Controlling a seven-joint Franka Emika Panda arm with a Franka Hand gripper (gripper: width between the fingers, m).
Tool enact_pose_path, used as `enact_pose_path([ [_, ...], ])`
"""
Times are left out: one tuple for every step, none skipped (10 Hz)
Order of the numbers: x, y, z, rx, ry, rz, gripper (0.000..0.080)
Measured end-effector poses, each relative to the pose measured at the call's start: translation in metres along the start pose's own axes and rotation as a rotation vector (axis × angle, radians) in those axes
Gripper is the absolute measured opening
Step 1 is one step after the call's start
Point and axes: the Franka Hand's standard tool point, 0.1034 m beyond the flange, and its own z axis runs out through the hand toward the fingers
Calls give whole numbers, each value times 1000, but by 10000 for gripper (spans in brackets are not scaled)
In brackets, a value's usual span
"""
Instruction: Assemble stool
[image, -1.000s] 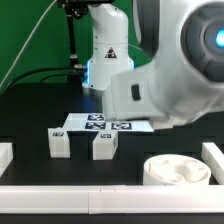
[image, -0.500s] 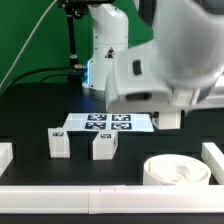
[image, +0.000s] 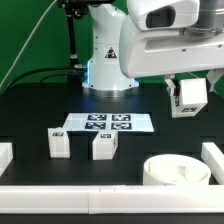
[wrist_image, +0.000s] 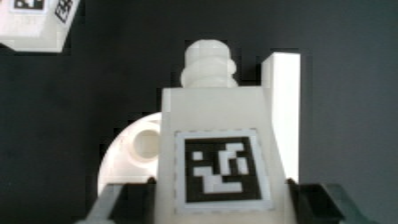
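Note:
My gripper (image: 188, 92) is shut on a white block leg (image: 189, 96) and holds it in the air at the exterior view's right, well above the table. In the wrist view the leg (wrist_image: 217, 150) fills the middle, tag toward the camera, threaded tip pointing away, with a dark finger on each side (wrist_image: 128, 205). The round white seat disc (image: 176, 170) lies on the table below, at the front right; part of it shows behind the leg in the wrist view (wrist_image: 139, 150). Two more white legs (image: 60, 142) (image: 105, 145) lie on the table at centre left.
The marker board (image: 108, 123) lies flat behind the two lying legs. White border rails run along the front (image: 100, 193), the left (image: 5, 155) and the right (image: 213, 155). The robot base (image: 108, 60) stands at the back.
The arm has risen and swung toward the exterior view's right, lifting the held leg from near the marker board's right end to higher in the air.

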Motion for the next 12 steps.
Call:
enact_pose_path([
  [7,0,-2,-5,94,-1,337],
  [13,2,3,-20,211,-30,337],
  [13,5,12,-32,303,-50,337],
  [10,6,18,-36,346,-50,337],
  [19,2,11,-47,456,-62,337],
  [19,-1,9,-47,549,-63,337],
  [19,2,11,-51,613,-64,337],
  [21,3,11,-54,681,-64,337],
  [21,0,10,-56,752,-65,337],
  [16,-8,14,-59,851,-78,337],
  [10,-11,22,-73,867,-96,337],
  [10,-13,22,-83,856,-106,337],
])
